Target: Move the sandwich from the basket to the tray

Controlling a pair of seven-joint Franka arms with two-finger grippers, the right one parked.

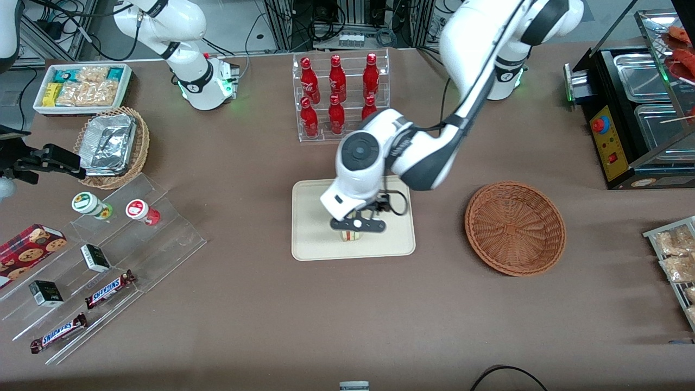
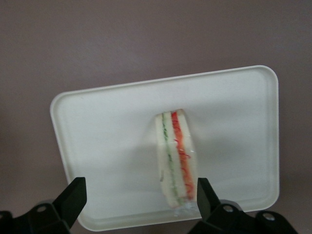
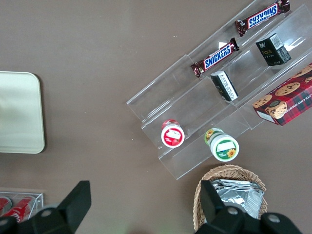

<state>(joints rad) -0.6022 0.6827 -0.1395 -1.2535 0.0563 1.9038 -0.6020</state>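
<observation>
Resting on the flat cream rectangular tray, the triangular white-bread sandwich is delivered; the hand hovers above, fingers spread, gripping nothing; the round reddish-brown wicker basket sits empty.

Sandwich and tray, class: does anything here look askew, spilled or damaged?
Nothing stands out. The sandwich stands on its edge on the tray, whole, with no filling spilled. The gripper is well above it, fingers open. The basket sits upright and empty beside the tray, toward the working arm's end.
</observation>
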